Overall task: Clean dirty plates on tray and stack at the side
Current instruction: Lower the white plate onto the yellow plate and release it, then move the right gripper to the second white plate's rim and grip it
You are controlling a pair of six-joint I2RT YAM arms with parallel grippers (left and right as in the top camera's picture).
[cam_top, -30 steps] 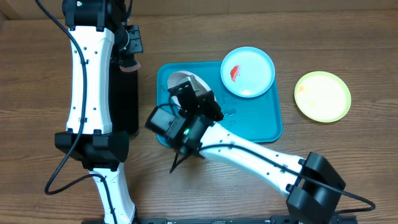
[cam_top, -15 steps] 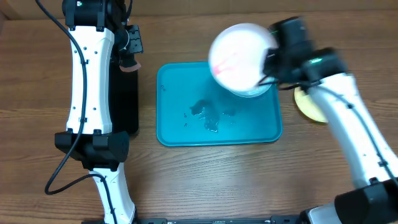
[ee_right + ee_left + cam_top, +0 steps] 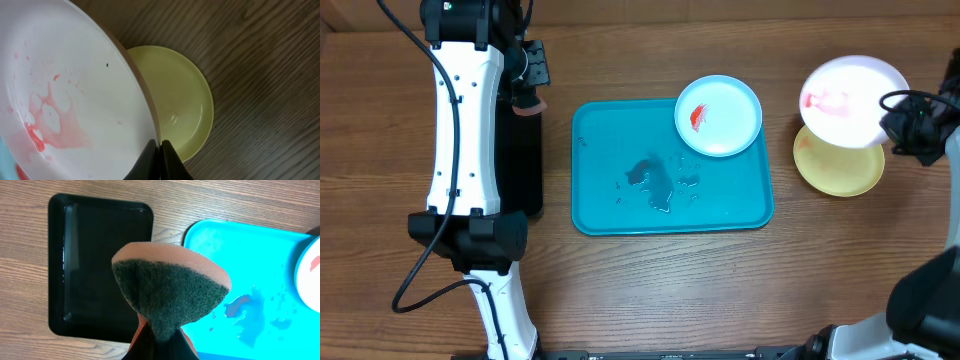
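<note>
Above yellow-green plate (image 3: 835,177), right gripper (image 3: 160,150) pinched on white plate (image 3: 850,95) rim

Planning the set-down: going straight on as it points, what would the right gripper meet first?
Probably the round yellow-green plate, just beyond the right gripper shut on the smeared white plate; gap unclear.

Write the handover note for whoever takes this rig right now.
Left tool: shut on the sponge, near the black tray.
Right tool: shut on the rim of the white plate, holding it over the yellow-green plate on the table at the right.
Done: yellow-green plate is off the turquoise tray, no red showing.
Left: white plate shows smeared red; light blue plate sits on the tray's corner with a red smear. Wipe both, then stack.
</note>
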